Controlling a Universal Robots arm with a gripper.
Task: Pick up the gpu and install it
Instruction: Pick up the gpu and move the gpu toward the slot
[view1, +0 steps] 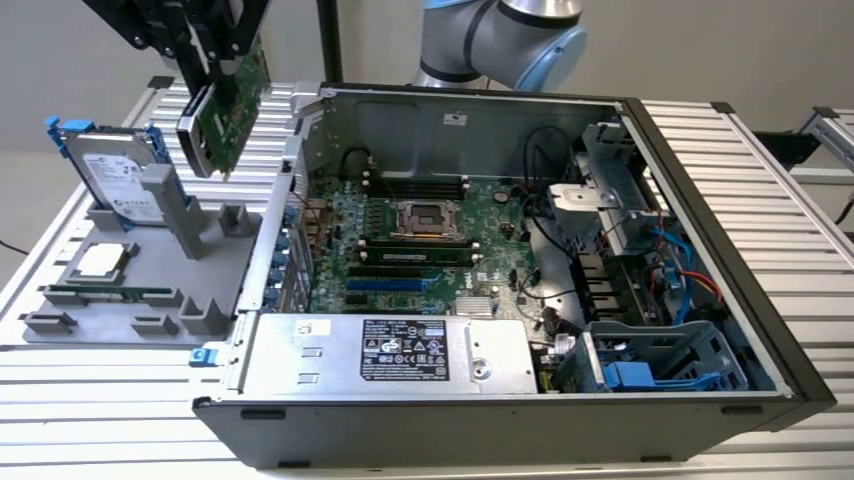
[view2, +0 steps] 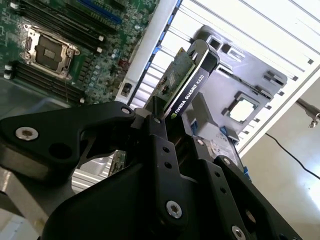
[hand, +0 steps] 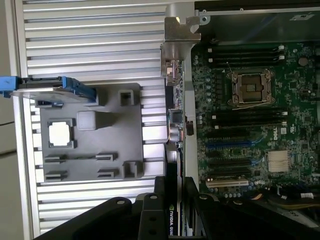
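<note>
Broad slatted worktop, and the open computer case lies across its middle, side panel off. The motherboard is fully exposed inside. The grey holder tray sits along the worktop's edge at the exterior view's left, just beside the case wall. At the tray's far end the silver hard drive with blue rails stands upright.

And here's the gpu: it's up in the air, off the tray, hanging on edge above the tray's far end, between the hard drive and the case's near wall. The tool is pinching it from above. In the second wrist view the black fingers are clamped on both faces of the card, shroud on one side, green board on the other.

Down on the tray, the square processor and the narrow memory stick lie untouched near its front.

So my read is that the pick-up is done and the carry is in hand; nothing is installed yet. The install calls for getting the card over the case wall and lining its lower edge up with an expansion slot on the board. The metal bracket has to face the case's rear openings before any downward push. A tilted card would miss the slot, I reckon.
</note>
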